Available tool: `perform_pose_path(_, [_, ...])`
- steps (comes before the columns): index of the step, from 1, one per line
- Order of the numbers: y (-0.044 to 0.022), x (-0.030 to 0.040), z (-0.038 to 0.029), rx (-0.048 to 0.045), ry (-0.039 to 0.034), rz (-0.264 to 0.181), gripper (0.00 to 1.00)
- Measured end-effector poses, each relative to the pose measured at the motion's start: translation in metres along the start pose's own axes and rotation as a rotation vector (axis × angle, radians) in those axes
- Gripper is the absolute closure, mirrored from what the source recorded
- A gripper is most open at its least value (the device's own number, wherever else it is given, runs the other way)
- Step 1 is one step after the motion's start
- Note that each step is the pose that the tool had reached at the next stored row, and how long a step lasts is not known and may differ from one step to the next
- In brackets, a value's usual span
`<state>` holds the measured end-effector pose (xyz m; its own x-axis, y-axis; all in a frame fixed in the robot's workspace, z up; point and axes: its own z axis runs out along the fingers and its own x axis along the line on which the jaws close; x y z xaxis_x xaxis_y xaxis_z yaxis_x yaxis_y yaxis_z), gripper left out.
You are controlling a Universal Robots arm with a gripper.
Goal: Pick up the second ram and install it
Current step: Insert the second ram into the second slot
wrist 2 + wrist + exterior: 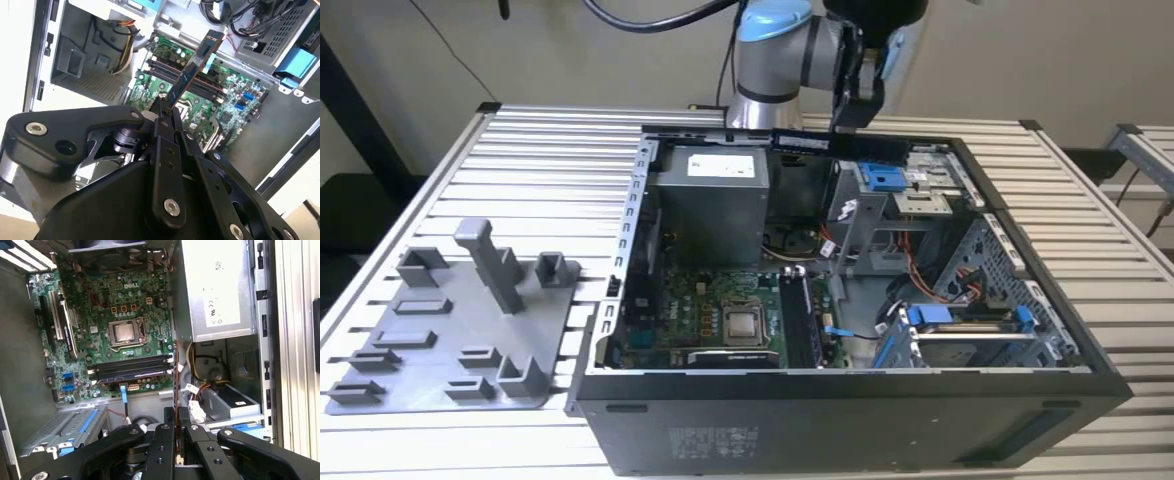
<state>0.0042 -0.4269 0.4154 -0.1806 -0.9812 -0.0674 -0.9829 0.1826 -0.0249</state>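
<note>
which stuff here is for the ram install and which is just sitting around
For the job: the second ram, clamped in the gripper; the motherboard's long black sockets.
Lying about: grey plastic tray, power supply, processor.

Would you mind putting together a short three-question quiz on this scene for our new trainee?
1. True or false: the claw is shut on the second ram.
2. Where is the second ram now? A: seated in a motherboard socket. B: held in the air over the open computer case. C: lying flat on the slatted table.
3. Fill the gap: in the exterior view, the grey tray lies to the exterior view's ____ of the computer case.

Key: 1 true; 2 B; 3 left.
</note>
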Motion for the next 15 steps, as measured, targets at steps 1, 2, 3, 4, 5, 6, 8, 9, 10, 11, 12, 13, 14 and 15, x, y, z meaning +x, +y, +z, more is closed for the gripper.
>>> perform_pose_path(1, [0.0, 0.0, 0.0002, 0.0009, 0.0004, 0.014, 0.86])
perform_pose_path(2, [0.0, 0.0, 0.0003, 0.0018, 0.0008, 0.027, 0.86])
perform_pose_path(3, [0.0, 0.0, 0.0004, 0.0027, 0.0011, 0.04, 0.86])
perform_pose_path(4, [0.0, 0.0, 0.0006, 0.0036, 0.0014, 0.053, 0.86])
perform_pose_path(5, [0.0, 0.0, 0.0007, 0.0045, 0.0018, 0.066, 0.86])
perform_pose_path(6, [0.0, 0.0001, 0.0009, 0.0055, 0.0022, 0.08, 0.86])
perform_pose_path(8, [0.0, 0.0001, 0.0011, 0.0075, 0.0029, 0.11, 0.86])
perform_pose_path(9, [0.0, 0.0001, 0.0012, 0.0084, 0.0033, 0.124, 0.86])
perform_pose_path(10, [0.0, 0.0001, 0.0013, 0.0093, 0.0037, 0.137, 0.86])
perform_pose_path(11, [0.0, 0.0001, 0.0014, 0.0102, 0.0039, 0.15, 0.86])
perform_pose_path(12, [0.0, 0.0001, 0.0015, 0.011, 0.0043, 0.162, 0.86])
perform_pose_path(13, [0.0, 0.0001, 0.0016, 0.0118, 0.0045, 0.174, 0.86])
perform_pose_path(14, [0.0, 0.0001, 0.0016, 0.0125, 0.0048, 0.185, 0.86])
perform_pose_path(15, [0.0, 0.0001, 0.0017, 0.013, 0.0049, 0.192, 0.86])
